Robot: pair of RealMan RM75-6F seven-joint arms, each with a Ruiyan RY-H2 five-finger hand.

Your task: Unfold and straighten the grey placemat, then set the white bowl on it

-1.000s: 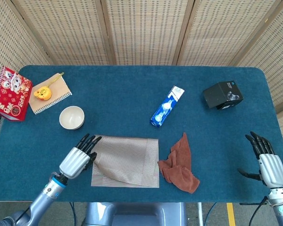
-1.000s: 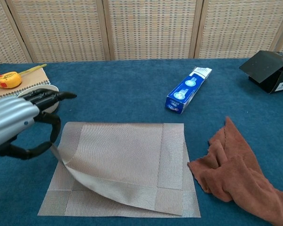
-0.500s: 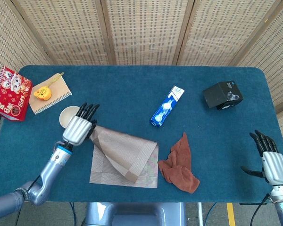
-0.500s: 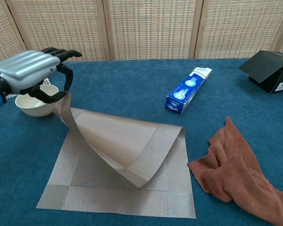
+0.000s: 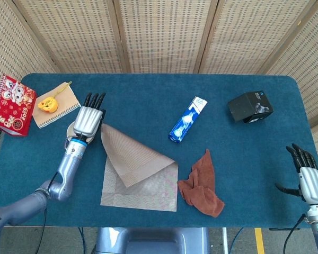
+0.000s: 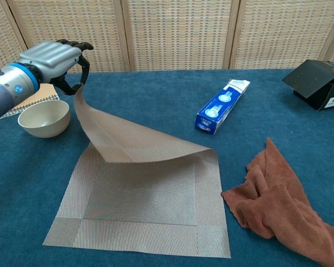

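1. The left hand [image 6: 55,58], a silver shell with black fingers, pinches one corner of the grey woven placemat [image 6: 142,208] and holds it lifted. The raised flap runs down and to the right from the hand to a fold line. The rest of the mat lies flat on the blue cloth-covered table [image 5: 148,100], below and to the right of the hand.
2. The white ceramic bowl [image 6: 43,117] stands just below the left hand in the chest view, beside the mat's left edge. In the head view the hand hides most of it.
3. Risk: the pinch covers only the corner tip. A quick pull could slip the weave free, and the flap would likely fall back folded.
4. Risk: carrying the corner outward and down passes just to the right of the bowl. The flap or the forearm could knock it or drape over it.
5. Risk: nothing pins the flat part, so dragging may shift or skew the whole mat toward the left hand.
6. The right hand [image 5: 311,182] hovers with fingers spread and holds nothing, well apart from the mat. It lends no anchoring.
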